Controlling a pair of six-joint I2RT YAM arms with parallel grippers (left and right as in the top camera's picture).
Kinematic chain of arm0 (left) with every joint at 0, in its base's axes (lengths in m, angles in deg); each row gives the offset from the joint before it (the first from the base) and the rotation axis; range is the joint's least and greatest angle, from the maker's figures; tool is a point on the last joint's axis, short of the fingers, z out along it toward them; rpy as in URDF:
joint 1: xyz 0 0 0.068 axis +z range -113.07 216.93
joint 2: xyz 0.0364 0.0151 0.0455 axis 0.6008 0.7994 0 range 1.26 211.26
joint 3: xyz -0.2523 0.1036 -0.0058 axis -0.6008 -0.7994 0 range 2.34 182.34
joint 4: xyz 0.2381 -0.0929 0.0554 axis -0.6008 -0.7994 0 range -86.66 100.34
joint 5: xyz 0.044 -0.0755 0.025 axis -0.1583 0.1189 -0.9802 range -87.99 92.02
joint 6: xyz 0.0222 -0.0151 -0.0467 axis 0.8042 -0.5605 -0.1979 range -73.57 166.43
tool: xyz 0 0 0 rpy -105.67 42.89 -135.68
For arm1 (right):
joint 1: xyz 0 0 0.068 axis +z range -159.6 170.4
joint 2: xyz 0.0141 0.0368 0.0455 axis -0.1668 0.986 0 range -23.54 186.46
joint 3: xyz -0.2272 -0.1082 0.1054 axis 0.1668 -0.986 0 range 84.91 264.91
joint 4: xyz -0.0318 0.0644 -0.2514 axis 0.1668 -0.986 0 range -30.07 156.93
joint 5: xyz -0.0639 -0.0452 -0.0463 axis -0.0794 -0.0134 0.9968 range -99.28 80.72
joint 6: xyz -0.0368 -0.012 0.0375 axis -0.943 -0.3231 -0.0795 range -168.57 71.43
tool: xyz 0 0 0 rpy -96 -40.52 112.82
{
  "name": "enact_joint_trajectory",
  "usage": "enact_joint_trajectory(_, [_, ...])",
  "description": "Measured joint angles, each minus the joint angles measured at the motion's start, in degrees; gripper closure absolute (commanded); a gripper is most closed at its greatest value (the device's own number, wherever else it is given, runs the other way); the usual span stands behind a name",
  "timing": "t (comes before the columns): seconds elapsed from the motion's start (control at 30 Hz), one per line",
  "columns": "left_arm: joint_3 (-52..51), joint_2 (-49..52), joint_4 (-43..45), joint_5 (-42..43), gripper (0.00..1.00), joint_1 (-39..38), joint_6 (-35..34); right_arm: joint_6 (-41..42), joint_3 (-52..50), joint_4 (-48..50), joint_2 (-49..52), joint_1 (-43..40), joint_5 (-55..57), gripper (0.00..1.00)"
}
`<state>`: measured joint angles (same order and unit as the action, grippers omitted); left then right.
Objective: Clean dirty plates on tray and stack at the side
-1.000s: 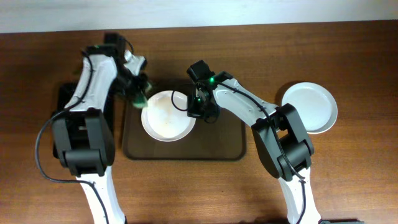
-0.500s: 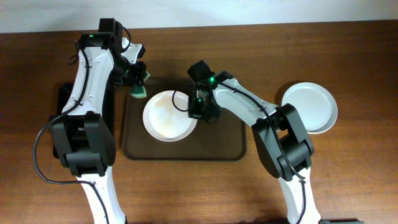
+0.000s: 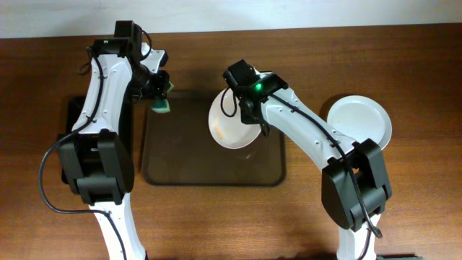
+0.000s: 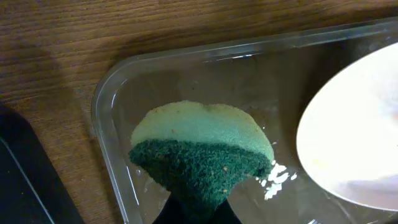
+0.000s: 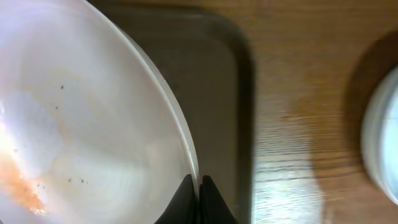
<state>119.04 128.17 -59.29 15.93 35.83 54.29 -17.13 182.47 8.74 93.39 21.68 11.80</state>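
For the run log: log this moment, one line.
left gripper: shut on sponge over tray corner | right gripper: shut on plate rim, tilted above tray | other plate: on table

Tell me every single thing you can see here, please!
held plate: one, white with orange smears, tilted above the tray
side plate: at least one, white, right side of the table
tray: one, dark brown, middle of the table
sponge: one, green and yellow, over the tray's back-left corner
black tray: one, black, far left of the table
table: one, brown wood, under everything
left pincer: one, black, shut on the sponge
right pincer: one, black, shut on the held plate's rim
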Motion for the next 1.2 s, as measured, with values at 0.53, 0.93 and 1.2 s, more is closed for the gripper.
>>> enact_joint_trajectory(0.53, [0.0, 0.0, 0.0, 0.0, 0.99, 0.0, 0.0, -0.2, 0.0, -1.6, -0.3, 20.0, 47.9, 0.96])
enact_joint_trajectory(0.93, [0.0, 0.0, 0.2, 0.0, 0.99, 0.0, 0.0, 6.3, 0.0, -2.2, -0.4, 16.7, 26.4, 0.96])
enact_joint_trajectory(1.2, [0.0, 0.0, 0.0, 5.4, 1.0, -0.6, -0.4, 6.0, -0.1, 6.0, 1.8, 10.1, -13.3, 0.96])
